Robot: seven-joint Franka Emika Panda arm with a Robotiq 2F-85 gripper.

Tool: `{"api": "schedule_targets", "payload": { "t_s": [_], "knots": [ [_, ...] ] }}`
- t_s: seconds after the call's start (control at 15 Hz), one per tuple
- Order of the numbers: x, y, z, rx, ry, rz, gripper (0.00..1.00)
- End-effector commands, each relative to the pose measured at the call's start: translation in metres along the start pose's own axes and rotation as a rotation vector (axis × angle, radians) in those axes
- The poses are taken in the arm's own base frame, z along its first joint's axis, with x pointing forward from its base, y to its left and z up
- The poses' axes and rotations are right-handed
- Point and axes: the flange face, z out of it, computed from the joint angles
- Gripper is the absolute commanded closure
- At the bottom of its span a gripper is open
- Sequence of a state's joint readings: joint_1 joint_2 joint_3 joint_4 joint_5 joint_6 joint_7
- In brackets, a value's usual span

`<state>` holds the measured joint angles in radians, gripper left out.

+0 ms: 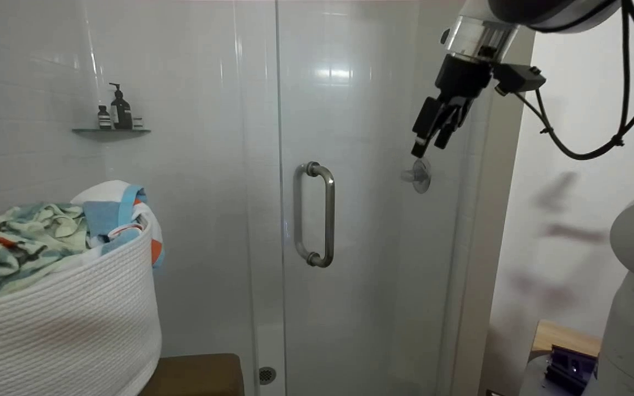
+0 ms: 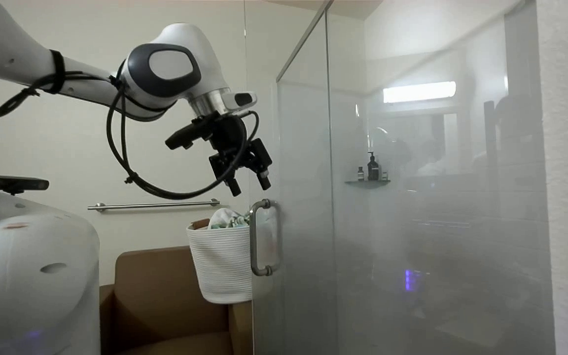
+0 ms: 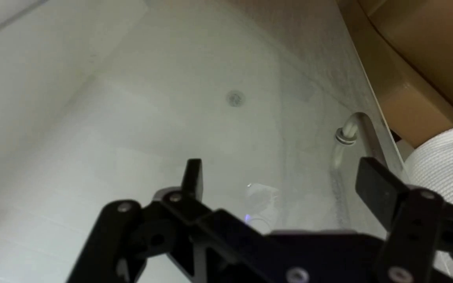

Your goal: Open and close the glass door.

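Observation:
The glass door (image 1: 372, 275) is a tall clear panel, also seen in an exterior view (image 2: 303, 222) with its free edge in front of a basket. It looks swung out from the fixed glass (image 2: 308, 123); how far I cannot tell. Its silver bar handle (image 1: 329, 220) is vertical and shows in an exterior view (image 2: 253, 236) and the wrist view (image 3: 368, 135). My gripper (image 1: 430, 145) is open and empty, tilted downward, above the handle and apart from it (image 2: 250, 187). In the wrist view its fingers (image 3: 281, 173) are wide apart; the right finger covers the handle's lower part.
A white basket (image 1: 64, 330) with towels stands by the door on a brown chair (image 2: 170, 296). A glass shelf (image 1: 110, 130) with bottles is inside the shower. A clear round knob (image 1: 420, 176) sits behind the glass. A towel bar (image 2: 156, 205) is on the wall.

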<state>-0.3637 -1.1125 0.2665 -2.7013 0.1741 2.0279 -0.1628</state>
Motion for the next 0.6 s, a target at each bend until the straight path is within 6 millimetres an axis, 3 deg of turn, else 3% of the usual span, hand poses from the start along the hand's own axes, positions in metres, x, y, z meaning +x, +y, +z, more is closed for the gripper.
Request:
{"api": "schedule_targets", "payload": {
  "t_s": [0.0, 0.53],
  "knots": [
    [-0.001, 0.009, -0.027, -0.024, -0.06, 0.048, 0.0],
    [-0.002, 0.02, -0.063, 0.049, -0.047, 0.075, 0.0]
  ]
}}
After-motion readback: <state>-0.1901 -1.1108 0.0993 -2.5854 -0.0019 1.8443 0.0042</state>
